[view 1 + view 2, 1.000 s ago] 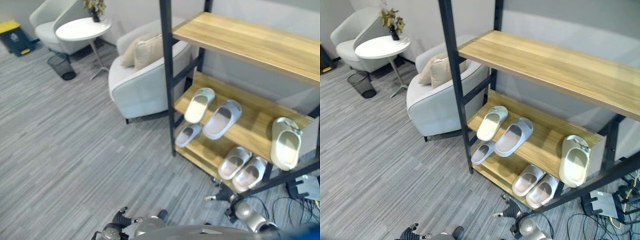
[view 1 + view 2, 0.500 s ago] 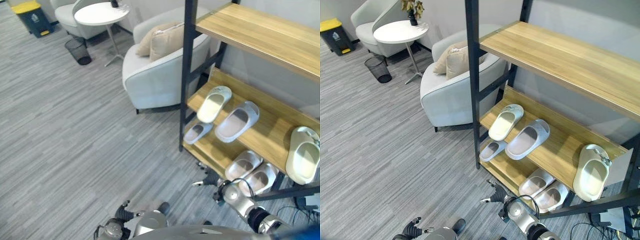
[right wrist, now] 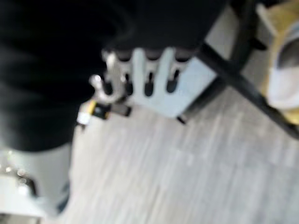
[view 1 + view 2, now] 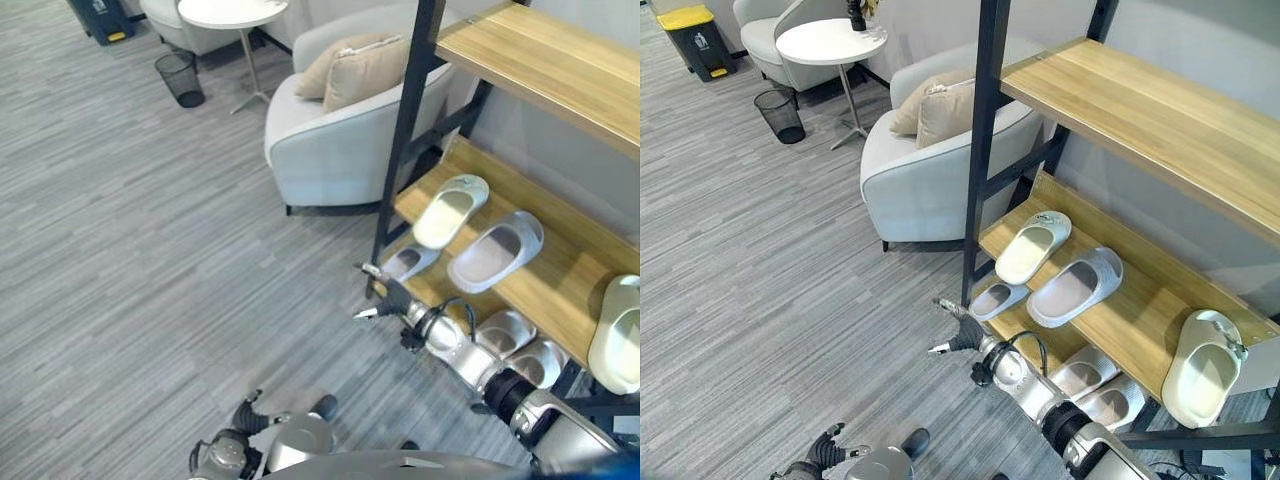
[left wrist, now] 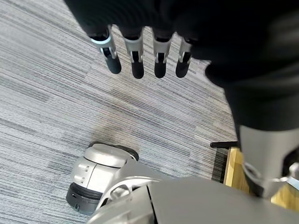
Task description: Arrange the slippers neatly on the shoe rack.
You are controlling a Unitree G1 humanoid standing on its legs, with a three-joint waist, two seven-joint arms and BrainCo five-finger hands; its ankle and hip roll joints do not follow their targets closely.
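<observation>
Right hand (image 4: 385, 298) at frame centre, fingers spread, empty, near small grey slipper (image 4: 409, 262) on wooden black-framed shoe rack (image 4: 560, 270). Left hand (image 5: 140, 51) fingers straight, empty

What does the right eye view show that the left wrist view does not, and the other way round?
The right eye view adds the open right hand by the front post of the shoe rack, near the small grey slipper on the bottom shelf. It also adds a cream slipper and a grey slipper on the middle shelf, and the armchair. The left wrist view adds a close look at the left hand, fingers straight, above the floor. Both share that grey floor, the left hand and part of the rack.
</observation>
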